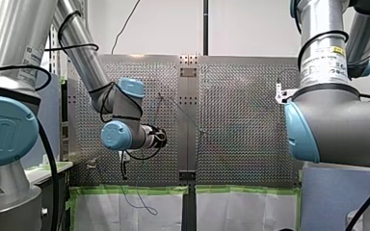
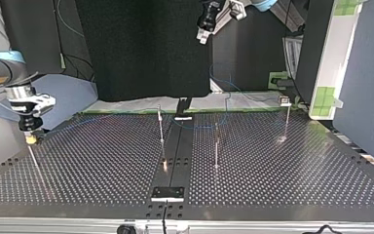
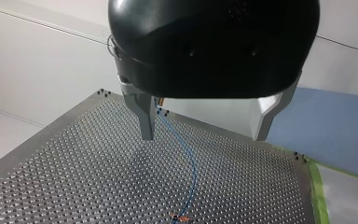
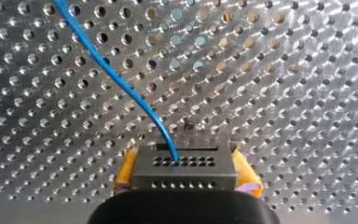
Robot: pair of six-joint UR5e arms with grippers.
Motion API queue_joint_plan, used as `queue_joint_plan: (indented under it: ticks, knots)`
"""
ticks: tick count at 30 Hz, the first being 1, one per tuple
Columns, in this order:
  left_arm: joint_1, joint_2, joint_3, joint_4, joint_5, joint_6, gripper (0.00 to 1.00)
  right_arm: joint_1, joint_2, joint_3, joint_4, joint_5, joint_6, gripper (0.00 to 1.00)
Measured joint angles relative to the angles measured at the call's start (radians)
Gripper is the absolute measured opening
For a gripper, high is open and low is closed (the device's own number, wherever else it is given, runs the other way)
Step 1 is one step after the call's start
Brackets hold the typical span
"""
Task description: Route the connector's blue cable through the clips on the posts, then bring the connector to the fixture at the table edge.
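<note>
**A:** Start at the near edge in the top view. What's there?

**B:** A dark plate with a pale edge (image 2: 168,193) at the end of the dark centre strip (image 2: 175,151). It's probably a bracket, placed there to join the two halves of the table.

**A:** Next in?

**B:** The right tool (image 4: 185,156), low over the table (image 2: 102,165) near the side edge at the top view's left. Its yellow pads (image 4: 127,170) are closed just to the width of the connector (image 4: 185,173), a dark piece with rows of holes. Gripping the sides leaves the holed face free, so the blue cable (image 4: 116,80) comes out cleanly and runs off over the table. I'd guess it's held low to bring the cable in at clip height.

**A:** Is the cable in any clip?

**B:** It's too fine to tell.

**A:** Further back?

**B:** The posts (image 2: 160,124) stand mid-table, spaced out to set the cable's path. Then comes the far block (image 2: 182,117). Beyond that the left tool (image 3: 205,133) hangs high, its metal fingers (image 3: 144,119) spread wide with nothing between them. The cable runs between the post tops below. It's likely parked there to stay out of the way.

**A:** Counts?

**B:** Two arms, two tools, one connector, one cable, one bracket and one block. There are three sure posts, or four if the thin slanted line (image 2: 34,161) under the right tool is one.
</note>
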Motion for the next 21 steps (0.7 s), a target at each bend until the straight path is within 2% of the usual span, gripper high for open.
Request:
queue_joint_plan:
  ticks: [14,21]
  knots:
    - [0.000,0.000,0.000,-0.004,0.000,0.002,1.00,0.001,0.001,-0.002,-0.007,-0.001,0.000,0.00]
    - [0.000,0.000,0.000,-0.005,0.001,0.002,1.00,0.001,0.001,-0.006,-0.020,-0.014,0.001,0.00]
